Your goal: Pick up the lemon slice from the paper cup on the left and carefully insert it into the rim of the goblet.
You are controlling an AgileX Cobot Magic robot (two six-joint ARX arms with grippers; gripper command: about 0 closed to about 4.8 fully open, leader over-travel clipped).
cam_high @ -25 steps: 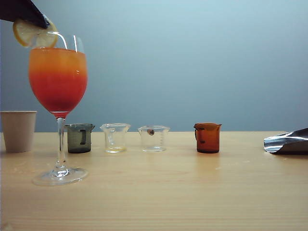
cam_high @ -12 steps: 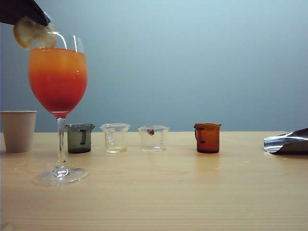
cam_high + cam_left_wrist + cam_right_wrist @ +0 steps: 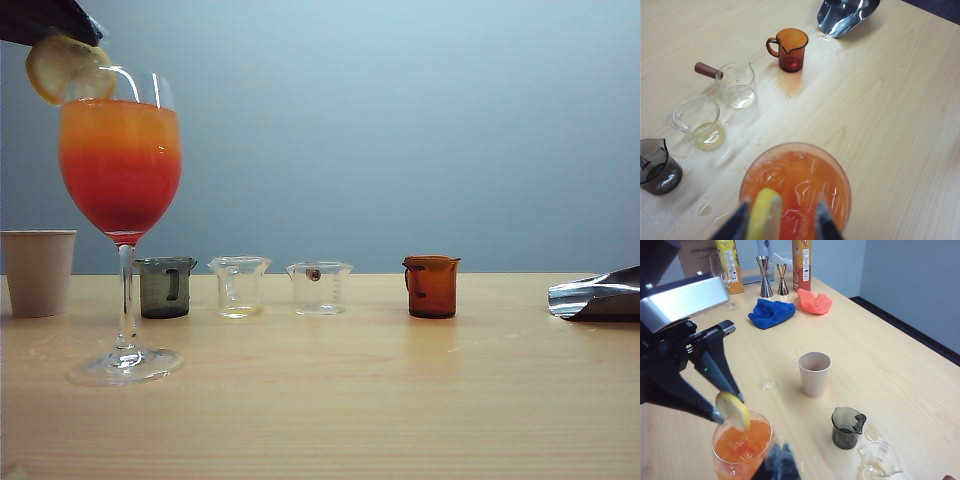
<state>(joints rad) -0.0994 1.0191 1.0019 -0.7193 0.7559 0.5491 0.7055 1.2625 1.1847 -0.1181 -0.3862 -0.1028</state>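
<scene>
The goblet [image 3: 120, 160] with its orange-to-red drink stands at the left of the table. The lemon slice [image 3: 60, 68] sits upright on its rim. My left gripper [image 3: 70, 28] hangs just above the slice. In the left wrist view it [image 3: 782, 204] is open, with the lemon slice [image 3: 761, 215] beside one finger and a clear gap to the other. The paper cup [image 3: 38, 272] stands left of the goblet. My right gripper [image 3: 781, 455] hovers shut close beside the goblet [image 3: 740, 445], out of the exterior view. That view also shows the lemon slice [image 3: 734, 411] and paper cup [image 3: 814, 372].
Behind the goblet runs a row of a grey beaker [image 3: 166, 287], two clear beakers [image 3: 240, 286] [image 3: 320, 288] and an amber beaker [image 3: 432, 286]. A metal scoop [image 3: 597, 295] lies at the right edge. A blue cloth [image 3: 771, 312], an orange cloth [image 3: 814, 301] and juice cartons sit far off.
My left gripper has opened off the lemon slice, which now stands on the goblet's rim. Neither arm has moved.
</scene>
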